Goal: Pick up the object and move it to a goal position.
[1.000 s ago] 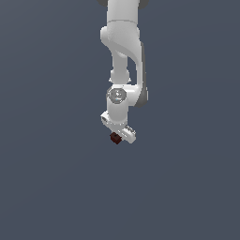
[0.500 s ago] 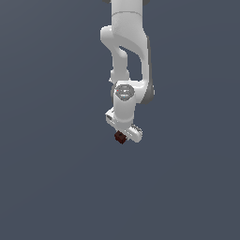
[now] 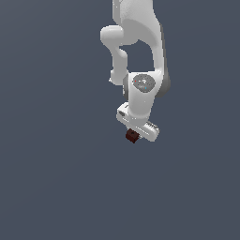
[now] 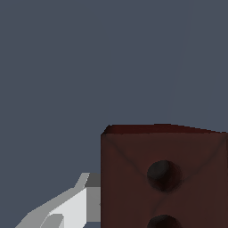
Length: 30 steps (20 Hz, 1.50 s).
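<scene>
Just below the exterior view's centre, the white two-fingered gripper (image 3: 135, 135) is closed on the tiny dark red-brown spotted block (image 3: 132, 136), held clear of the grey surface. The block sits directly under the wrist between the fingers, one grey finger (image 4: 67, 207) touching its side. No goal marker is visible.

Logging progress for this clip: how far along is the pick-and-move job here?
Pickup looks done: the small red-brown block sits at the tip of the end effector, and the wrist view shows it close up beside a finger. Carrying is in hand. Delivery remains; no goal marker shows in either view, so remaining travel is unclear.
</scene>
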Each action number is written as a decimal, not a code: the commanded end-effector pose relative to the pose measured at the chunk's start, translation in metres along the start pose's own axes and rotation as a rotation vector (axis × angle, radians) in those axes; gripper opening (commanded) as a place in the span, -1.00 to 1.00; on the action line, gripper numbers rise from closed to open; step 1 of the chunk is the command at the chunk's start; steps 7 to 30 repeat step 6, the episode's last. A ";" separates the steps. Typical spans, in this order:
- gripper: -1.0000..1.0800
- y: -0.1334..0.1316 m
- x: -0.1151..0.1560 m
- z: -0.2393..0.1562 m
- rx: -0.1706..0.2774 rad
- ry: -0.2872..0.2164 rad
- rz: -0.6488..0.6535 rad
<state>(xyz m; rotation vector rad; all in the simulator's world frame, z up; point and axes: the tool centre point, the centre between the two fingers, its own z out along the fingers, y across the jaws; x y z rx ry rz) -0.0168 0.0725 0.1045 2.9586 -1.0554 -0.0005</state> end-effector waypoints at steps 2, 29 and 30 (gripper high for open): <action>-1.00 -0.011 -0.002 -0.011 0.000 0.001 0.002; -1.00 -0.015 -0.003 -0.014 0.000 0.001 0.002; -1.00 -0.015 -0.003 -0.014 0.000 0.001 0.002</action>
